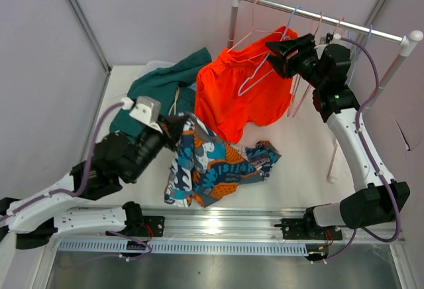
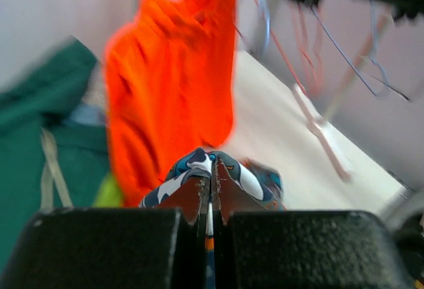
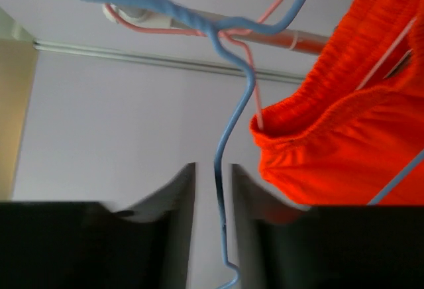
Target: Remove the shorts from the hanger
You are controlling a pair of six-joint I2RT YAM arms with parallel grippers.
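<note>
Bright orange shorts (image 1: 235, 100) hang from the rack rail (image 1: 318, 17), their waistband (image 3: 338, 150) on a pink wire hanger (image 1: 248, 37). My right gripper (image 1: 277, 54) is up at the rail. Its jaws (image 3: 212, 166) stand slightly open, with the stem of a blue hanger (image 3: 222, 143) between them and a gap on each side. My left gripper (image 1: 173, 130) is shut (image 2: 211, 179) on a fold of the teal-white-orange print shorts (image 2: 248, 179). The rest of that pair (image 1: 222, 163) hangs from it over the table. Dark teal shorts (image 1: 165, 83) lie at the back left.
More empty wire hangers (image 1: 331, 30) hang along the rail, right of my right gripper. The rack's right post (image 1: 397, 63) and foot (image 1: 331, 163) stand on the table's right side. A lime green scrap (image 2: 109, 193) shows beside the orange cloth. Grey walls close in at the back.
</note>
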